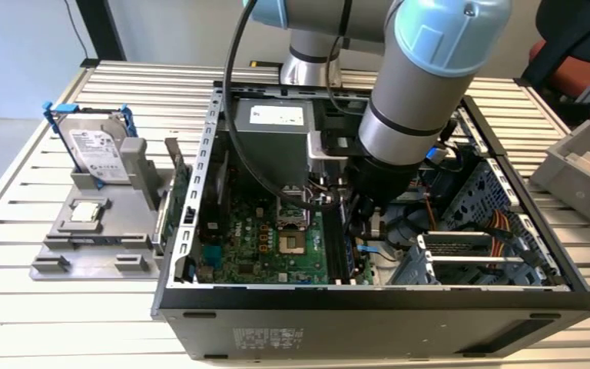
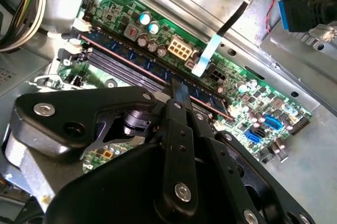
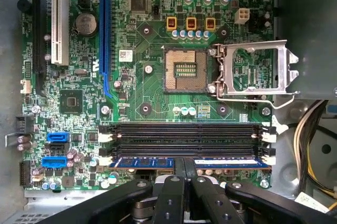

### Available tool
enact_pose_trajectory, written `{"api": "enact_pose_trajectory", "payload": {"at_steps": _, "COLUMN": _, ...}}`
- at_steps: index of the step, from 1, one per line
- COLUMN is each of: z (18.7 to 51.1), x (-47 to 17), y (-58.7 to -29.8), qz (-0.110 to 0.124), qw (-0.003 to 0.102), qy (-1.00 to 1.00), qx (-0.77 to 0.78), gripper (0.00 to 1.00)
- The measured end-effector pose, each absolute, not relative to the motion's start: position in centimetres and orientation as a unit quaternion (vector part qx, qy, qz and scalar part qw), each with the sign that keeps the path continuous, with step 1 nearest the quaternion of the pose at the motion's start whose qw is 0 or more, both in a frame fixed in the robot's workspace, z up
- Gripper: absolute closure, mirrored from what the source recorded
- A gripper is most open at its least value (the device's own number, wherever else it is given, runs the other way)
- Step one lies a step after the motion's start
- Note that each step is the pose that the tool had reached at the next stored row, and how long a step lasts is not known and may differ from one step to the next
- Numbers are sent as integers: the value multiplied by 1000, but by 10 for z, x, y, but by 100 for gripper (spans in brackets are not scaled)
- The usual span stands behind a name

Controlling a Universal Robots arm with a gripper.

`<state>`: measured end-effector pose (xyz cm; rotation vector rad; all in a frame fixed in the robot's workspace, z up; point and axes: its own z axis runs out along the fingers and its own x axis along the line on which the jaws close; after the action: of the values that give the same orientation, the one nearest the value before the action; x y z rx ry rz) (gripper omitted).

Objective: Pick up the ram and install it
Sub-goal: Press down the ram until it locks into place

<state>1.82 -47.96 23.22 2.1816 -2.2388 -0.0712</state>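
Note:
The ram (image 3: 145, 162) is a long dark-blue stick lying along the outermost of the black memory slots (image 3: 189, 134) on the green motherboard (image 3: 142, 92). My gripper (image 3: 184, 165) stands over its middle, the two black fingers close together with the stick's top edge between them. In the second wrist view the fingertips (image 2: 179, 88) meet the ram (image 2: 126, 58) partway along its length. In the exterior view the gripper (image 1: 365, 231) reaches down inside the open computer case (image 1: 377, 304), toward the exterior view's right of the board.
The processor socket (image 3: 184, 69) is bare, with its metal latch frame (image 3: 255, 71) swung open. Cables (image 2: 21, 8) and the drive cage (image 1: 475, 257) crowd the case. Outside, a grey holder (image 1: 90, 246) carries a hard drive (image 1: 97, 150), a processor chip (image 1: 87, 211) and an upright green card (image 1: 177, 196).

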Motion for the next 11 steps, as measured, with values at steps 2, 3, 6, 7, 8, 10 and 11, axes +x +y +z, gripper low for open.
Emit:
{"api": "enact_pose_trajectory", "payload": {"at_steps": 2, "z": 232, "x": 18, "y": -480, "qz": -23, "qw": 7, "qy": -716, "qx": 698, "gripper": 100}}
{"api": "enact_pose_trajectory", "payload": {"at_steps": 3, "z": 232, "x": 18, "y": -480, "qz": -23, "qw": 7, "qy": -716, "qx": 698, "gripper": 100}}
{"api": "enact_pose_trajectory", "payload": {"at_steps": 6, "z": 229, "x": 18, "y": -479, "qz": -23, "qw": 7, "qy": -716, "qx": 698, "gripper": 100}}
{"api": "enact_pose_trajectory", "payload": {"at_steps": 7, "z": 228, "x": 18, "y": -479, "qz": -23, "qw": 7, "qy": -716, "qx": 698, "gripper": 100}}
{"api": "enact_pose_trajectory", "payload": {"at_steps": 8, "z": 226, "x": 18, "y": -479, "qz": -23, "qw": 7, "qy": -716, "qx": 698, "gripper": 100}}
{"api": "enact_pose_trajectory", "payload": {"at_steps": 10, "z": 223, "x": 18, "y": -480, "qz": -22, "qw": 8, "qy": -716, "qx": 698, "gripper": 100}}
{"api": "enact_pose_trajectory", "payload": {"at_steps": 11, "z": 221, "x": 18, "y": -480, "qz": -22, "qw": 8, "qy": -716, "qx": 698, "gripper": 100}}
